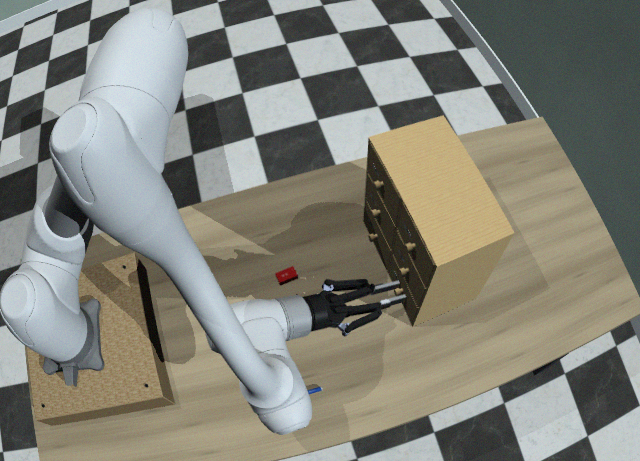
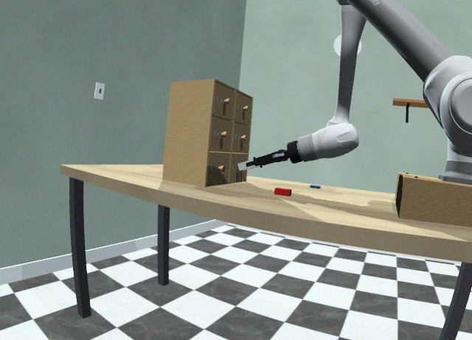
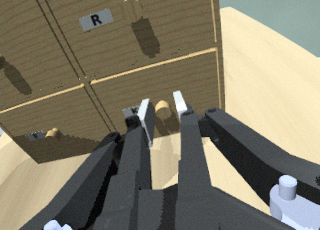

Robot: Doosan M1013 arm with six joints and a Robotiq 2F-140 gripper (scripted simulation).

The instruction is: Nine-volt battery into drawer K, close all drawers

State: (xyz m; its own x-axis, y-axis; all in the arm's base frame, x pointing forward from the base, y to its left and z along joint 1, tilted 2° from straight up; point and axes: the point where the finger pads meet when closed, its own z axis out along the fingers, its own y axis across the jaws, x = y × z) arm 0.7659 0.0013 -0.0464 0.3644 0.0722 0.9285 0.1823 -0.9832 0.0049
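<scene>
The small wooden chest (image 1: 439, 213) stands on the right part of the table, with all six drawers pushed in; it also shows in the exterior view (image 2: 207, 132). My gripper (image 1: 395, 292) is level with the bottom drawer on the chest's near end. In the wrist view its fingertips stand narrowly open on either side of that drawer's knob (image 3: 162, 110), with small gaps. A finger hides this drawer's label; the drawer above is marked R (image 3: 98, 20). The red nine-volt battery (image 1: 285, 274) lies on the table left of the gripper, apart from it, and shows in the exterior view (image 2: 282, 192).
A small blue object (image 1: 314, 390) lies near the table's front edge beside my elbow. The arm's wooden mounting block (image 1: 103, 342) fills the left end of the table. The chest's other knobs (image 1: 378, 184) stick out toward me.
</scene>
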